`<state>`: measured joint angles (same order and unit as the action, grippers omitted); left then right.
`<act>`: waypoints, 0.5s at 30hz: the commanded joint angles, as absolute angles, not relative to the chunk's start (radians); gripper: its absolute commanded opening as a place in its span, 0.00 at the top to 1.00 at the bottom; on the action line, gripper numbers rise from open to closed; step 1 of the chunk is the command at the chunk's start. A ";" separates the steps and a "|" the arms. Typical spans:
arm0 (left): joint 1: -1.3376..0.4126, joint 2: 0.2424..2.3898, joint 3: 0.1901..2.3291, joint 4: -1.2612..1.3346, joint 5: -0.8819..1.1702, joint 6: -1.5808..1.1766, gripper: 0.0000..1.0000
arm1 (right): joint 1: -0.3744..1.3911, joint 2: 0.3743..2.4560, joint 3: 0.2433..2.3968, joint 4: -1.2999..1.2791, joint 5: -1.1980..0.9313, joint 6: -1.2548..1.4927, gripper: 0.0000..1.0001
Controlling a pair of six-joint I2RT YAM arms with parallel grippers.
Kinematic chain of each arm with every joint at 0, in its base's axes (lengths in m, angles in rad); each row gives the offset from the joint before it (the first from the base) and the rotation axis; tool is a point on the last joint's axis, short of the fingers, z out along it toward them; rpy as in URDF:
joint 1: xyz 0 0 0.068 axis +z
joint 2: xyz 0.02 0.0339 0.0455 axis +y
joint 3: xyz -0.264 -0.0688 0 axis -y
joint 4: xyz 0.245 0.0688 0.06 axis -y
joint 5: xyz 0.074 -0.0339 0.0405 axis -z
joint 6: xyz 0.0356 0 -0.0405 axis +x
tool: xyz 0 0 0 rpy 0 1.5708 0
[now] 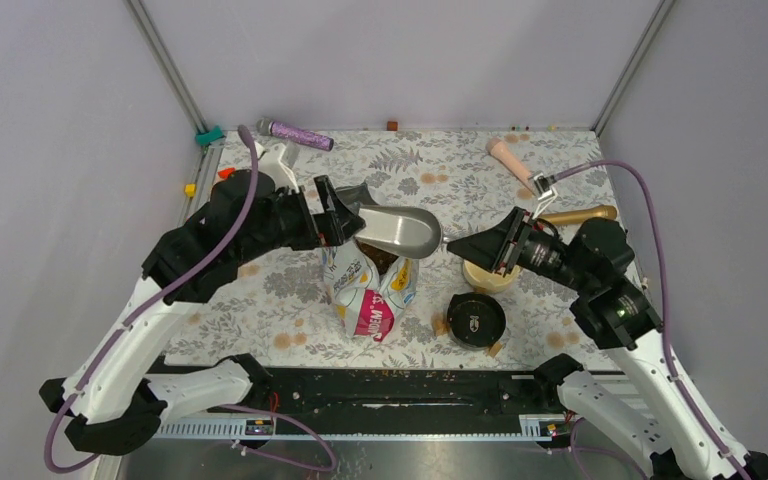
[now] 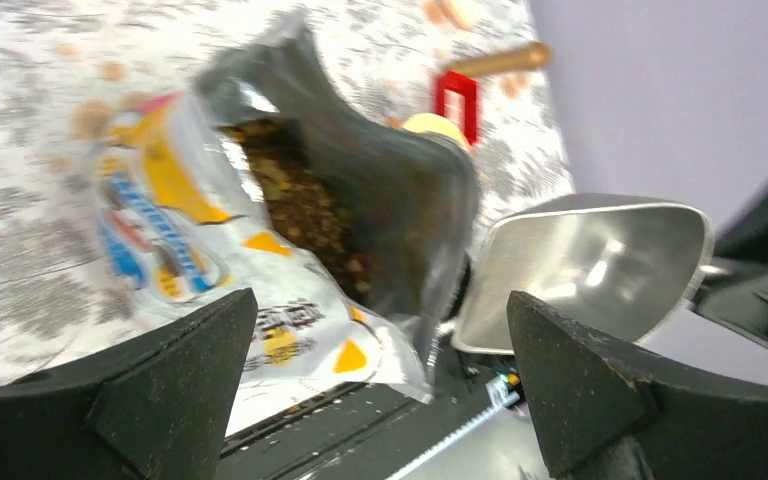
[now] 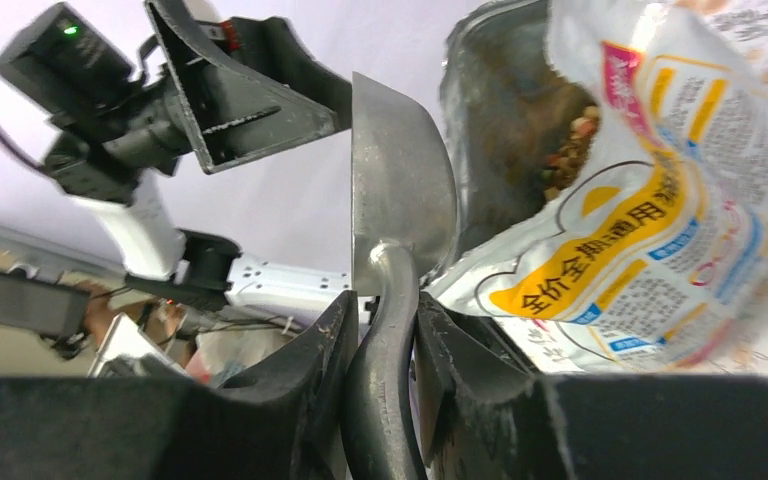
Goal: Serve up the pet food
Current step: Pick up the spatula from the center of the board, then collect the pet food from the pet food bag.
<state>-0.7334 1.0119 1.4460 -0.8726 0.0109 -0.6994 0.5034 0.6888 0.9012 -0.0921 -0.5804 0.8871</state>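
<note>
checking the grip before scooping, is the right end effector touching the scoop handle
Touching. The right wrist view shows the right end effector clamped on the scoop handle, pressed against it on both sides with no gap.

The left arm (image 1: 185, 275) is reaching toward centre, the left gripper (image 2: 378, 300) holding its jaws spread wide; the right gripper (image 3: 385, 305) is pinching a scoop handle (image 3: 382, 390)
</note>
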 commanded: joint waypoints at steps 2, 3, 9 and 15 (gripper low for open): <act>-0.731 1.145 1.626 -1.181 -0.360 -0.701 0.01 | 0.510 0.759 1.096 -0.424 -0.426 0.743 1.00; -0.730 1.177 1.651 -1.210 -0.387 -0.700 0.01 | 0.514 0.790 1.126 -0.467 -0.412 0.726 1.00; -0.726 1.322 1.726 -1.205 -0.385 -0.682 0.01 | 0.562 0.908 1.277 -0.655 -0.253 0.624 1.00; -0.716 1.436 1.775 -1.215 -0.447 -0.638 0.06 | 0.661 0.999 1.392 -0.757 -0.102 0.546 1.00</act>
